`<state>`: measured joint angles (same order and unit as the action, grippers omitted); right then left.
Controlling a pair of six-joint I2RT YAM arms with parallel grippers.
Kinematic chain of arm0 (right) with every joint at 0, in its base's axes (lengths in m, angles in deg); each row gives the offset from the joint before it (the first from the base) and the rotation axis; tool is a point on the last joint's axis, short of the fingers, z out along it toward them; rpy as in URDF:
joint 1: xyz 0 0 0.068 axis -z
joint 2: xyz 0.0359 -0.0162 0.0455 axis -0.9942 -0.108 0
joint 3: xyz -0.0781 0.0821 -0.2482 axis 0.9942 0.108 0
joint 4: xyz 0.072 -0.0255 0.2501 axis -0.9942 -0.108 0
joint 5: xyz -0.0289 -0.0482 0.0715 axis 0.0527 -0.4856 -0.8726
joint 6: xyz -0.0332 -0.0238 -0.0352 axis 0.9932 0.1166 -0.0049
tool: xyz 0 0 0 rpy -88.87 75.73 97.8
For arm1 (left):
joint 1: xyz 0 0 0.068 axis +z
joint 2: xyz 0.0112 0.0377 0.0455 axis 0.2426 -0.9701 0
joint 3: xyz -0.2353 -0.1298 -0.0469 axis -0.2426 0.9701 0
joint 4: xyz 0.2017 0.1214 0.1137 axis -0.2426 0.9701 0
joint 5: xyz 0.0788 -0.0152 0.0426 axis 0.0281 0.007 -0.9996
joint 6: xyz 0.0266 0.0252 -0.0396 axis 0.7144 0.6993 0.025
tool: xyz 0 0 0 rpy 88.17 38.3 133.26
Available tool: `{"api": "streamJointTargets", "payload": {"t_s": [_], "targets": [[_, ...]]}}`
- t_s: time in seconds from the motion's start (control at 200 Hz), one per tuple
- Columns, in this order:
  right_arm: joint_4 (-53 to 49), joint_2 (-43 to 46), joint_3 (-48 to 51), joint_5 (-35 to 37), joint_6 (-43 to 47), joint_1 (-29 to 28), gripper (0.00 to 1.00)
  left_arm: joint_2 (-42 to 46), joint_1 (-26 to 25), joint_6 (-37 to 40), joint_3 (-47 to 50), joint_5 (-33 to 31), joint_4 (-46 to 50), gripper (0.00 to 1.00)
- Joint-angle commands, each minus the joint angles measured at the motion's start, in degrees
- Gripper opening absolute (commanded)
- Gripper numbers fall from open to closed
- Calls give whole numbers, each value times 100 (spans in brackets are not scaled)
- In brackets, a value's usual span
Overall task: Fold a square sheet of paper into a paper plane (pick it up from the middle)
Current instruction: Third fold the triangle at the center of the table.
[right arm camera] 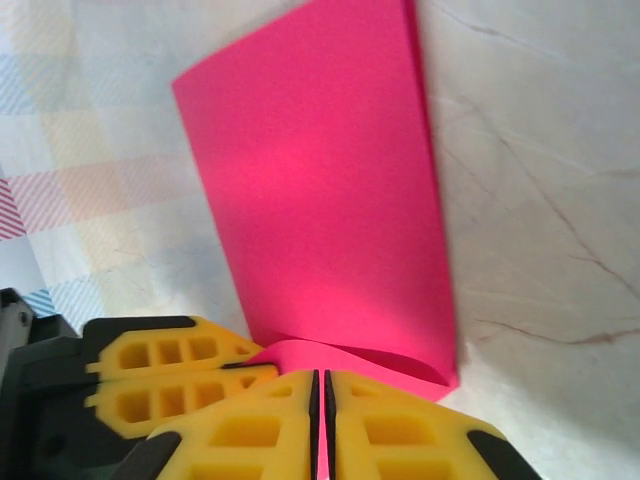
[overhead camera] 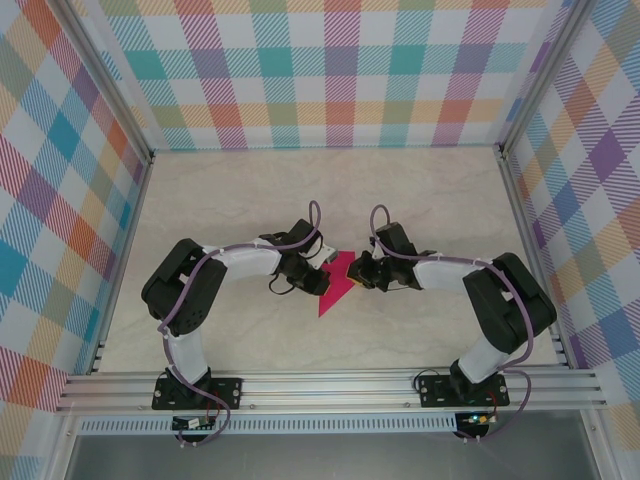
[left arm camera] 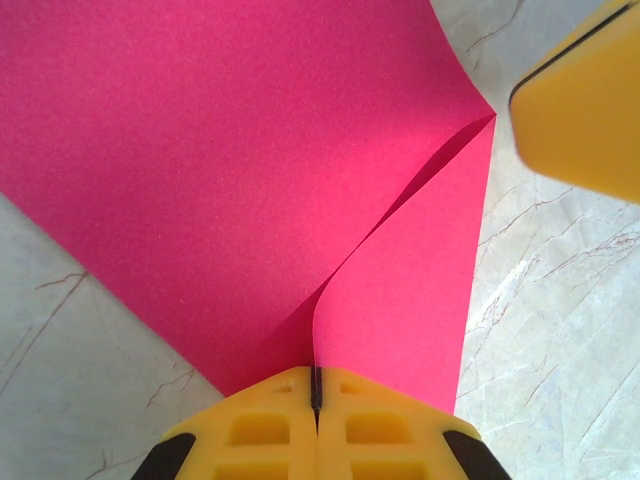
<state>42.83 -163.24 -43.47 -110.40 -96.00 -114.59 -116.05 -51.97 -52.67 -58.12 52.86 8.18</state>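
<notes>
I am watching the left gripper [left arm camera: 315, 405] pinching one end of the square sheet of paper [left arm camera: 250, 180], its yellow fingers [left arm camera: 260, 440] pressed tight together on a raised flap. The right gripper [right arm camera: 322, 400] is at the sheet's opposite side, jaws slightly open beside a curled fold. The paper is lying partly folded on the marble-look table [overhead camera: 250, 200] midway between both arms.

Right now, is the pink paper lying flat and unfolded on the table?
No: the left wrist view shows a flap of the paper curling over a fold, pinched in the shut left gripper.
</notes>
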Motion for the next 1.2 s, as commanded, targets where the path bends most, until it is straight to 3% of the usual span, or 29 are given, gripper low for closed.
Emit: {"api": "streamJointTargets", "payload": {"t_s": [0.0, 0.35, 0.58, 0.8, 1.195], "targets": [[-348, -106, -216, 129, 257, 19, 12, -312, 32, 136, 6, -55, 369, 0], [-398, -648, -219, 375, 274, 38, 10, -280, 32, 136, 6, -64, 401, 0], [-534, -16, -269, 207, 237, 38, 11, -281, 32, 136, 19, -90, 410, 0], [28, 437, 323, 59, -171, -97, 12, -303, 32, 141, 15, -90, 393, 0], [377, -393, -4, -68, -174, -200, 10, -337, 32, 149, -7, -81, 442, 0]]}}
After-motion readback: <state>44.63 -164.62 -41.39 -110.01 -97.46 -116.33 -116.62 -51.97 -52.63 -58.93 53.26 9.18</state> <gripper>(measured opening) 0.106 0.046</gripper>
